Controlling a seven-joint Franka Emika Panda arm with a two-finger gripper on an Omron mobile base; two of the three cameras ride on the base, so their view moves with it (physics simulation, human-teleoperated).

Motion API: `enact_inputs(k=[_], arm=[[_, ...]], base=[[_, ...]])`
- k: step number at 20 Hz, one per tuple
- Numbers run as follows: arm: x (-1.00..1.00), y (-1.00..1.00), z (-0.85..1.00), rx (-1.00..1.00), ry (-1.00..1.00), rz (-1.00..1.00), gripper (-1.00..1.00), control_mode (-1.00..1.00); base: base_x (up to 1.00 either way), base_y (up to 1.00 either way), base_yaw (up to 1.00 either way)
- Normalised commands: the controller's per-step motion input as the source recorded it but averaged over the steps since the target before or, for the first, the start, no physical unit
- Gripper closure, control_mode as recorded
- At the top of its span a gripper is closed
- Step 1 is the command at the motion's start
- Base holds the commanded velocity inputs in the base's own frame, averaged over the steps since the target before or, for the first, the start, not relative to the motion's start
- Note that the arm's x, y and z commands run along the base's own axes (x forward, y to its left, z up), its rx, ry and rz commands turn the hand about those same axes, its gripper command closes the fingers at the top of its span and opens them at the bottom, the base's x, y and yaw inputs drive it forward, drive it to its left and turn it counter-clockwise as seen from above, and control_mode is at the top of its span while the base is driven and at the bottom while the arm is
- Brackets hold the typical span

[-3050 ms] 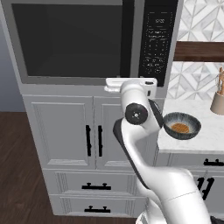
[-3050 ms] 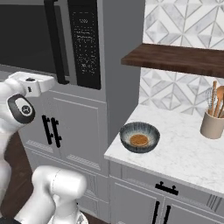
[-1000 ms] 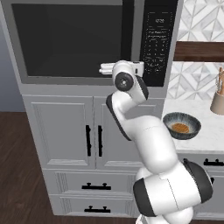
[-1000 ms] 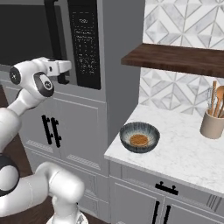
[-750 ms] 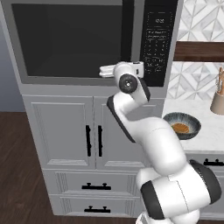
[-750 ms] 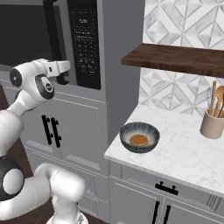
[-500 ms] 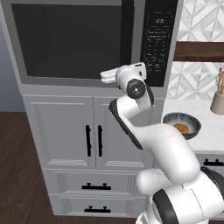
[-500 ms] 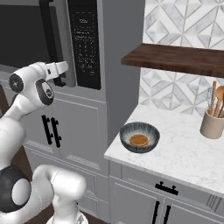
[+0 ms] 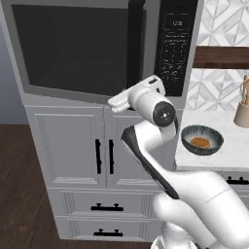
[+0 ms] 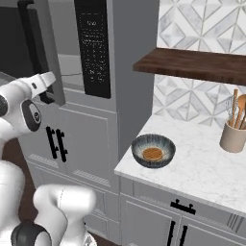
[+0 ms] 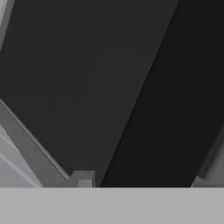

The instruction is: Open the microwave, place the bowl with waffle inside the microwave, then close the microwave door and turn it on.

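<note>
A white robot arm reaches up to the microwave (image 9: pixel 97 48), its gripper (image 10: pixel 48 96) at the lower end of the door's long black bar handle (image 11: pixel 175 87). In the hand view the handle runs as a dark diagonal band between the two finger tips (image 11: pixel 83 179), which stand apart on either side of it; whether they press on the bar cannot be told. At upper left of the right base view the microwave door (image 10: pixel 45 53) stands swung a little out from the oven body, with the pale interior showing in the gap beside the black keypad strip (image 10: pixel 91 48). Further right, the dark grey-blue bowl (image 10: pixel 153 151) sits on the white marble counter (image 10: pixel 202 168), holding the orange-brown waffle (image 10: pixel 153 154). Beyond it, a tan utensil pot (image 10: pixel 233 135) stands below a dark wooden shelf (image 10: pixel 192 65).
</note>
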Motion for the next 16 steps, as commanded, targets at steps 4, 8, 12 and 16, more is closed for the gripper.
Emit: enact_inputs(k=[4,8,12,16], arm=[[-1.0,1.0,-0.26,-0.25,0.14,0.13,1.0,-1.0],[-1.0,1.0,-0.35,-0.27,0.12,0.12,1.0,-1.0],[-0.9,1.0,-0.45,-0.28,0.11,0.1,1.0,-1.0],[-0.76,1.0,-0.46,-0.28,0.12,0.08,1.0,-1.0]], base=[[0.0,0.0,0.0],[0.0,0.0,0.0],[0.0,0.0,0.0],[0.0,0.0,0.0]])
